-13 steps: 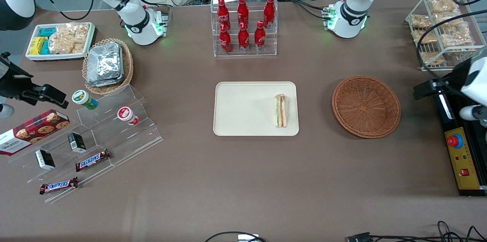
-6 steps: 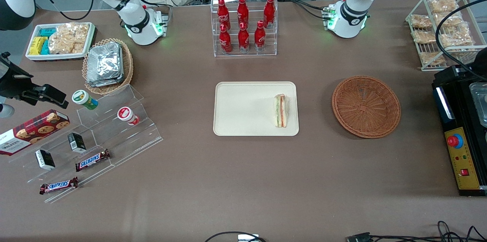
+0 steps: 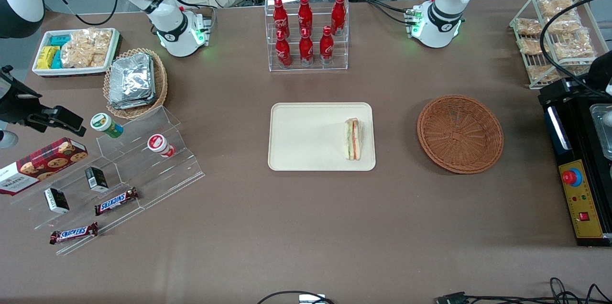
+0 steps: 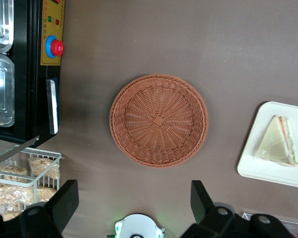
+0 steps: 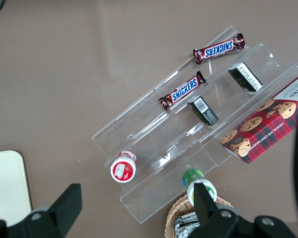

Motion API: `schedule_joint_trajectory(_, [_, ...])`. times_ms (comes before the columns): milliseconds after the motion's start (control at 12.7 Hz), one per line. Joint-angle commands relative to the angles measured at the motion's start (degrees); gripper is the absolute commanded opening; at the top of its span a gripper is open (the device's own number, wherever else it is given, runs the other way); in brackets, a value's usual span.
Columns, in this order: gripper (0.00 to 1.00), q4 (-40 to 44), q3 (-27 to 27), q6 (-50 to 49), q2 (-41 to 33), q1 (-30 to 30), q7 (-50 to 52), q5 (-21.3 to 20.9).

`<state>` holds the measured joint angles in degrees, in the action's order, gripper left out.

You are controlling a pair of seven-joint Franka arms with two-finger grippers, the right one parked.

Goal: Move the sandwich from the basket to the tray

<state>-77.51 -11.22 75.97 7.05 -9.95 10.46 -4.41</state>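
Gripper (image 4: 133,201): one item, hanging above the basket (image 4: 159,120) at the working arm's end of the table. Its fingers (image 4: 64,201) were spread wide and held nothing.

Sandwich (image 3: 353,139): one item, standing on its edge on the tray (image 3: 306,136), just inside the rim at the tray's 3 o'clock in the front view. It touched no finger.

Basket: one item, holding nothing. It stood at 3 o'clock from the tray, well apart from it.

Status, by judgement: the transfer was already done, with the sandwich on the tray and the arm withdrawn.

Handling note for any further move:
- Keep the fingers spread.
- Travel high, so that nothing brushes the basket rim or the tray.
- Steer clear of the wire rack (image 3: 557,31) at 1 o'clock from the basket.
- Steer clear of the black control box (image 3: 581,199) at 4 o'clock from the basket.
- Take care with the sandwich. It sat close to the rim, and a nudge might tip it off.

Views compared:
- Left wrist view alone showed the sandwich's broad white triangular face.
- Front view alone showed the whole tray, the filling stripes edge-on, and the bottle rack (image 3: 306,31) at the tray's 12 o'clock.
- Right wrist view showed only one corner of the tray, with neither the sandwich nor the basket.
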Motion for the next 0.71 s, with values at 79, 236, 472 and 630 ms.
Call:
schedule_joint_trajectory(79, [1.00,-16.9,10.6,10.3,-11.9,11.3,1.7,1.4])
schedule_joint_trajectory(236, [1.00,-18.1,13.0,10.3,-13.3,15.5,3.3,1.4])
schedule_joint_trajectory(472, [1.00,-15.7,13.7,9.0,-12.2,18.0,4.5,2.5])
schedule_joint_trajectory(630, [1.00,-14.3,13.6,8.6,-11.4,18.0,4.5,3.1])
